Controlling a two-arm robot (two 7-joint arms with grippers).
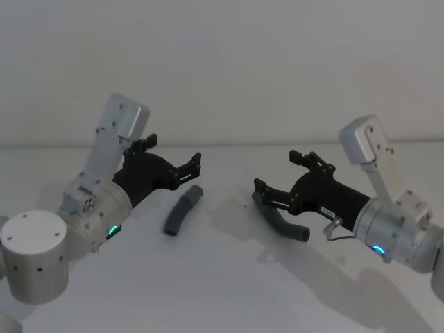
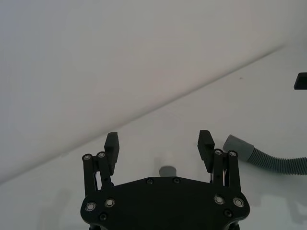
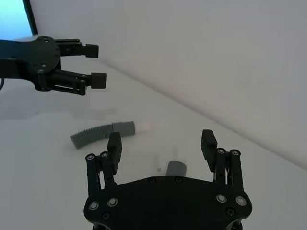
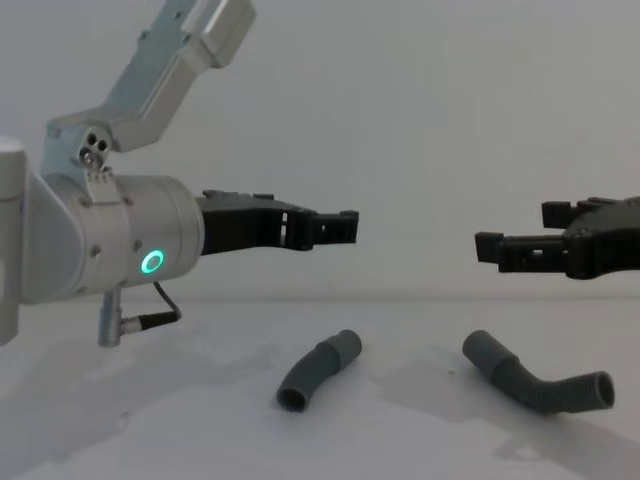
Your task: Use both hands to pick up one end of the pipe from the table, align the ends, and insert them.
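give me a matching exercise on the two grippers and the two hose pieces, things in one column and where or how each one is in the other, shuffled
Things:
1. left gripper
2. right gripper
3. shorter hose piece
4. bent hose piece

Place or state:
a. lies on the table, on the robot's right side
b. jaws open, raised off the table near the bent hose piece
c. lies on the table, white tip at one end
d. jaws open, raised off the table near the shorter hose piece

Pairs: 1-d, 2-b, 3-c, 4-a
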